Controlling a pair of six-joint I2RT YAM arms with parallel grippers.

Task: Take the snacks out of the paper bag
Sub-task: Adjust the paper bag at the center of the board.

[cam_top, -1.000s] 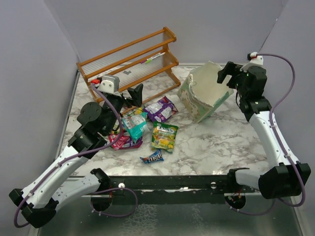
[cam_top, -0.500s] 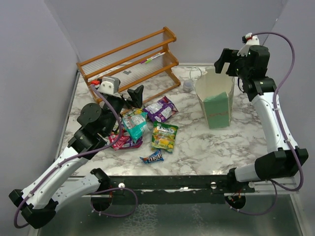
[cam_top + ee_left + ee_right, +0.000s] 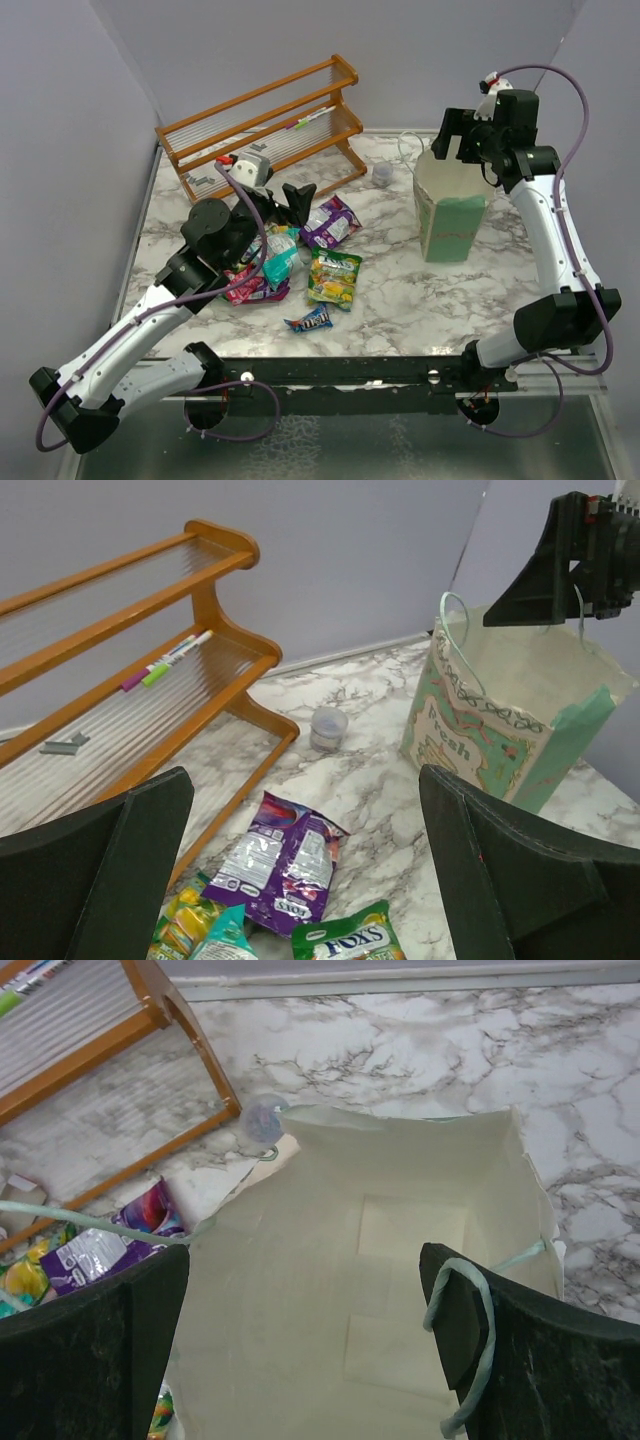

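While the paper bag (image 3: 450, 215) stands upright at far right, right gripper (image 3: 456, 148) hangs over its mouth, jaws wide apart, gripping nothing. Snacks (image 3: 335, 277) lie left of centre; left gripper (image 3: 287, 196) spread wide above them, seemingly not touching.

Reaching high and forward with the left black two-finger gripper (image 3: 285, 193), elbow bent, jaws spread wide, holding nothing. Stretching up high at the far side with the right black two-finger gripper (image 3: 457, 138), tipped down, jaws wide too, empty.
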